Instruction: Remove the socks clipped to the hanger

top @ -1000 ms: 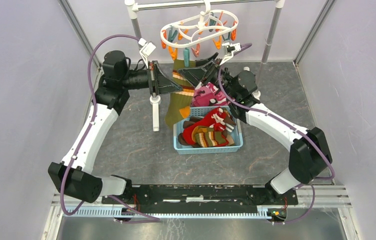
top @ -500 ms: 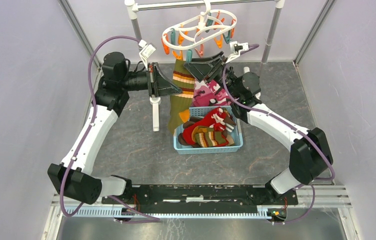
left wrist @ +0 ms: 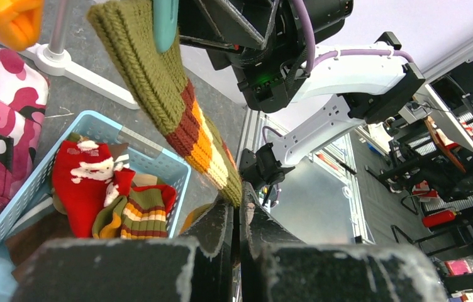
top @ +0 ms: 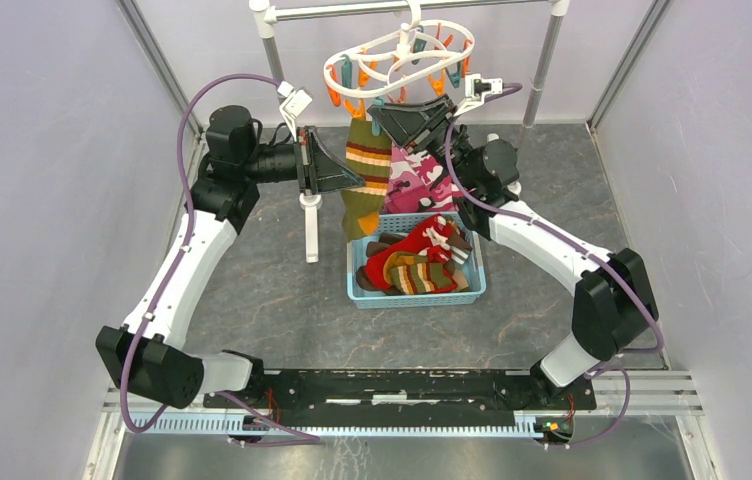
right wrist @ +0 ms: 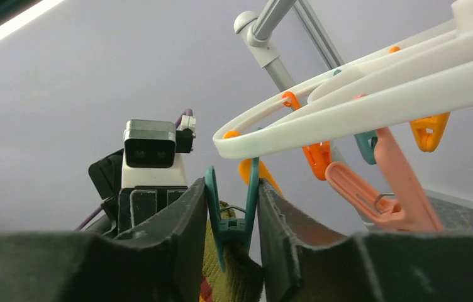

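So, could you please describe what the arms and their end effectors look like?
The left arm and right arm have white shells between bulky black joint housings, with a purple cable looping along each. The left end effector and right end effector are black wedges ending in two flat, scuffed fingers. A white camera box sits on each wrist.

Right gripper: fingers pressed on either side of teal clip biting olive sock. Above: white hanger, orange clips.
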`<state>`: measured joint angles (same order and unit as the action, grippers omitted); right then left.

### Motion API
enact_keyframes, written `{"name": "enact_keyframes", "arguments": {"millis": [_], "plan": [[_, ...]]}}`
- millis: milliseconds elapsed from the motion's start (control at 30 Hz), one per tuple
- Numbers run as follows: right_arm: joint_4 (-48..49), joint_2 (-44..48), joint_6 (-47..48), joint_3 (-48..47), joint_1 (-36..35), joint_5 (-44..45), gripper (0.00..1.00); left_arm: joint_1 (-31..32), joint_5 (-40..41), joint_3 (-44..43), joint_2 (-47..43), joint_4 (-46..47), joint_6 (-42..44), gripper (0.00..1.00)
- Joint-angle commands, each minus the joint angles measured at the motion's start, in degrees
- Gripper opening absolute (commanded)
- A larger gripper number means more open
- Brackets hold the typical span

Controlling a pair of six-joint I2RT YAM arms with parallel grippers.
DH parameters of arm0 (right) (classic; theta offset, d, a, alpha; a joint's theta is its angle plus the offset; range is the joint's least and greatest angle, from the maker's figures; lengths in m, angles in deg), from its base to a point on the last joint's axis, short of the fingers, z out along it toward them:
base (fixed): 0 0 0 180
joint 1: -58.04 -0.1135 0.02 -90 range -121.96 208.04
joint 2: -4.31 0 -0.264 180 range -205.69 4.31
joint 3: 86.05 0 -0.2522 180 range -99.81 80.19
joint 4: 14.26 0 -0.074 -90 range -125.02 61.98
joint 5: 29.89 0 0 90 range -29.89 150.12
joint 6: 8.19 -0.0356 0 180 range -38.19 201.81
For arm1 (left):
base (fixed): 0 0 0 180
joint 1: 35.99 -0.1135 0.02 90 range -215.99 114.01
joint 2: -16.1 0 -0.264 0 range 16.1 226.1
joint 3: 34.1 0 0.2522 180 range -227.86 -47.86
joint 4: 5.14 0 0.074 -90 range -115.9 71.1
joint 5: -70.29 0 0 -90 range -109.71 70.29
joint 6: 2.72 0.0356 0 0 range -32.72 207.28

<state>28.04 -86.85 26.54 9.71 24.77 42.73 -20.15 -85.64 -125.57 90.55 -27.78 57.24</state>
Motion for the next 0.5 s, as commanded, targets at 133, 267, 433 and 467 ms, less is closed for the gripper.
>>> {"name": "enact_keyframes", "arguments": {"millis": [133, 267, 433, 467], "plan": [[1.6, -0.2, -0.5, -3.8, -0.2, 0.6, 0.14, -0.1, 1.8, -0.3, 0.1, -1.4, 2.8, 0.02], [0.5, 0.1, 0.0, -3.8, -0.2, -0.2, 0.00, 0.1, 2.8, 1.1, -0.4, -2.4, 4.2, 0.02], [-2.2, 0.9, 1.3, -2.2, -0.2, -2.4, 0.19, 2.6, 4.2, 5.1, -0.8, -2.4, 5.5, 0.02], [-2.8, 1.6, 2.0, -1.0, -0.2, -2.6, 0.31, 3.3, 4.6, 5.7, -0.6, -2.4, 5.8, 0.02]]}}
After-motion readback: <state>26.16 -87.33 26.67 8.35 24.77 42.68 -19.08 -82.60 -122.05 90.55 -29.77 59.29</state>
